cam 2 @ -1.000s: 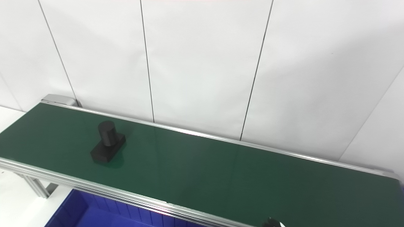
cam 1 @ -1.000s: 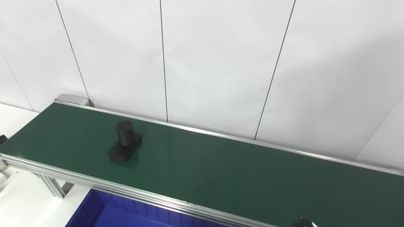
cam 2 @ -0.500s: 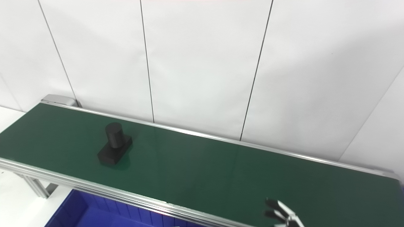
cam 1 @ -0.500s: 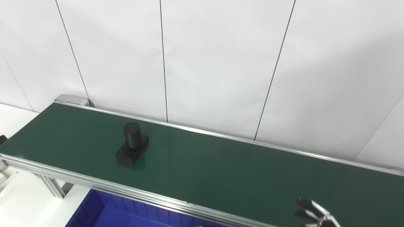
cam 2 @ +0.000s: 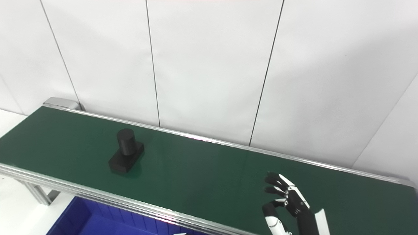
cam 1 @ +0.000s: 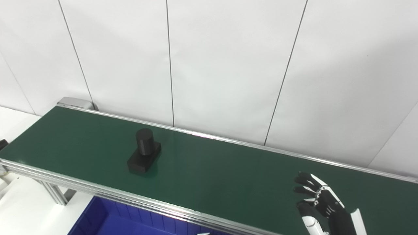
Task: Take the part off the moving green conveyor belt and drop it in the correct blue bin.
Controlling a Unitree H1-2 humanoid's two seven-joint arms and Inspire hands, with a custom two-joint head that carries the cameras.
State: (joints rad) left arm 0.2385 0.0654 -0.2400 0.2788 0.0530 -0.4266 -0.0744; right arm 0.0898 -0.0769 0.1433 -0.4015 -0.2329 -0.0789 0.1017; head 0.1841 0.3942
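The black part (cam 1: pixel 144 155) sits on the green belt (cam 1: pixel 228 176) at left of frame. At lower right, the right hand (cam 1: pixel 321 204) hovers over the belt, fingers spread, empty. A blue bin (cam 1: pixel 107 220) shows at bottom left.

Looks like a lab or factory test cell, not a home or office. Main giveaway: a long green conveyor belt (cam 1: pixel 228 176) running on a slotted aluminium extrusion frame (cam 1: pixel 98 191), with bare extrusion legs (cam 1: pixel 54 192) at the left end. Backdrop is plain white wall panels (cam 1: pixel 225 65) with thin dark seams, no decoration, no windows. Under the near rail sits a blue plastic bin (cam 1: pixel 114 218) with ribbed walls, the stackable parts-bin type. On the belt: a black machined-looking part (cam 1: pixel 144 156), a cylinder on a block. White surface (cam 1: pixel 19 202) below the conveyor, lower left.
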